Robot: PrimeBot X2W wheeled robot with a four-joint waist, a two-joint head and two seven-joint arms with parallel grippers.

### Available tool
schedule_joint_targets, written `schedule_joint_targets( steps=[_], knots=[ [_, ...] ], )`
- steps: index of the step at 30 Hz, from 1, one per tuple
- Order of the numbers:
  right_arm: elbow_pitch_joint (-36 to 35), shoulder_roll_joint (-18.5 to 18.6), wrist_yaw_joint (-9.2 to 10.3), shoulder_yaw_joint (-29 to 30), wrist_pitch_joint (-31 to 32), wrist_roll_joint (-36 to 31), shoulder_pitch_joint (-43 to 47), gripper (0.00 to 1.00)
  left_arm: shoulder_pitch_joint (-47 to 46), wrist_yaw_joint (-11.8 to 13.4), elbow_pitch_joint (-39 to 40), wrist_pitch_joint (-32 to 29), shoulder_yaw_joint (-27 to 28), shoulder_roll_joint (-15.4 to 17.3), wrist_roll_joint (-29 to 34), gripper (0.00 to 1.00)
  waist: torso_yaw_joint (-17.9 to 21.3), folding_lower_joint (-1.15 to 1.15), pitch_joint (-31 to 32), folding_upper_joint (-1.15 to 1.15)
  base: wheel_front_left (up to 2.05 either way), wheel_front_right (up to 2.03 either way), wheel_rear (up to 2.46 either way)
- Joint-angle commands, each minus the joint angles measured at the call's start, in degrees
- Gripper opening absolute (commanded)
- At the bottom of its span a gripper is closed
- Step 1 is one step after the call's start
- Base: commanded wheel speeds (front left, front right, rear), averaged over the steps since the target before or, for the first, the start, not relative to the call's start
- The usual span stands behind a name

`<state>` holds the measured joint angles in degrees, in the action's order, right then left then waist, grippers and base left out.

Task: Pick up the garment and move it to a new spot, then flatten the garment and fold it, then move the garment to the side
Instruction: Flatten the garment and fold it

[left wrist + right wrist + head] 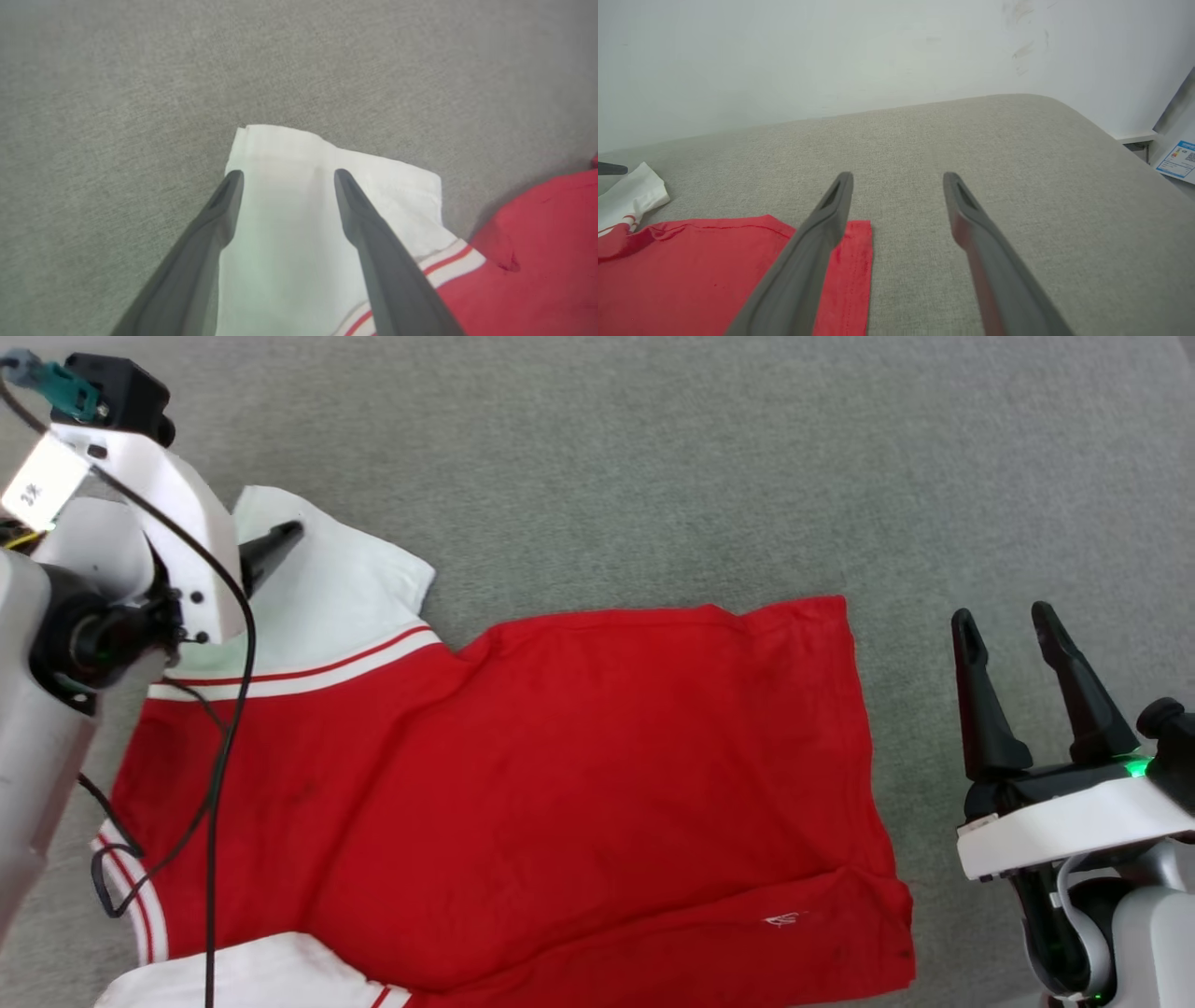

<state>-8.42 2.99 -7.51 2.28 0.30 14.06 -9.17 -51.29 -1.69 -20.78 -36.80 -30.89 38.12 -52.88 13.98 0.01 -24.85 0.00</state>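
Lying flat, garment point(560, 784), left pincer point(288, 173) over sleeve point(280, 261), right pincer point(898, 176) beyond hem point(865, 254)

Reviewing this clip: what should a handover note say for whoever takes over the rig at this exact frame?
The left hand is open, with its fingers straddling the far white sleeve. I cannot tell whether it touches the sleeve.
The right hand is open and holds nothing. It is over the grey surface, just beyond the hem edge.
The garment lies spread out on the grey surface, mostly flat with a few creases.
Done: the garment is laid out and roughly flattened. Whether it has been moved to a new spot cannot be judged from here.
Left: smooth the sleeve, fold the garment, then move it to the side.
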Motion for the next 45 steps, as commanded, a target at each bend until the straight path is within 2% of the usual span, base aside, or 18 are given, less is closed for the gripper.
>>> schedule_joint_targets(
  steps=[1, 6, 11, 12, 14, 19, 23, 27, 34, 40, 45],
  knots=[
    [0.57, -0.15, 0.05, -0.34, -0.72, 0.42, -1.18, 1.0, -1.15, 0.26, -1.27, -2.66, -0.72, 0.74, -0.22, 1.0, 1.58, -0.01, -1.51, 0.0, 0.0, 0.0, 0.0],
    [2.41, -0.16, 0.05, -1.07, -1.82, 1.81, -1.43, 1.0, -2.4, 1.82, -5.42, -7.59, -2.21, 1.8, 0.53, 1.0, 2.97, -0.01, -2.9, 0.0, 0.0, 0.0, 0.0],
    [3.73, -0.16, 0.05, -1.18, -2.44, 3.04, -1.73, 1.0, 0.21, 2.9, -9.42, -14.34, -4.89, 1.21, -0.56, 1.0, 3.55, -0.01, -3.48, 0.0, 0.0, 0.0, 0.0],
    [3.95, -0.17, 0.05, -1.27, -2.34, 3.3, -1.77, 1.0, 0.71, 2.96, -9.93, -15.25, -5.32, 1.01, -0.76, 0.49, 3.61, -0.01, -3.58, 0.0, 0.0, 0.0, 0.0],
    [4.18, -0.16, 0.05, -1.31, -2.4, 3.76, -1.98, 1.0, 1.42, 3.08, -10.39, -16.22, -5.82, 0.36, -1.28, 0.0, 3.67, -0.01, -3.79, 0.0, 0.0, 0.0, 0.0],
    [5.38, -0.16, 0.05, -0.83, -0.78, 6.02, -2.87, 1.0, 0.52, 2.3, -9.65, -13.39, -5.81, -0.65, -0.35, 0.0, 3.14, -0.01, -3.63, 0.0, 0.0, 0.0, 0.0],
    [7.55, 0.54, 0.04, -0.37, 3.53, 7.57, -5.14, 1.0, -1.4, 1.56, -8.51, -9.65, -4.6, -0.76, 0.22, 0.0, 2.1, -0.01, -2.41, 0.0, 0.0, 0.0, 0.0],
    [11.18, 4.25, 0.04, -0.73, 11.71, 10.86, -8.48, 1.0, -3.18, 0.81, -6.67, -6.11, -3.64, -1.37, 0.72, 0.0, 0.21, -0.01, -0.96, 0.0, 0.0, 0.0, 0.0],
    [14.69, 11.51, 0.05, -5.02, 27.99, 16.07, -14.32, 1.0, -4.85, 0.03, -2.64, -1.62, -3.54, -2.73, 2.16, 0.0, -3.96, -0.01, -0.07, 0.0, 0.0, 0.0, 0.0],
    [16.15, 13.78, 0.04, -8.37, 36.42, 17.27, -18.05, 1.0, -5.13, -0.26, 0.64, 0.29, -3.52, -2.8, 2.9, 0.0, -6.29, -0.01, -1.08, 0.0, 0.0, 0.0, 0.0],
    [20.29, 14.58, 0.04, -12.61, 42.06, 16.74, -20.46, 1.0, -4.25, -0.2, 3.15, 1.37, -3.43, -2.5, 2.93, 0.0, -7.71, -0.01, -2.05, 0.0, 0.0, 0.0, 0.0]
  ],
)
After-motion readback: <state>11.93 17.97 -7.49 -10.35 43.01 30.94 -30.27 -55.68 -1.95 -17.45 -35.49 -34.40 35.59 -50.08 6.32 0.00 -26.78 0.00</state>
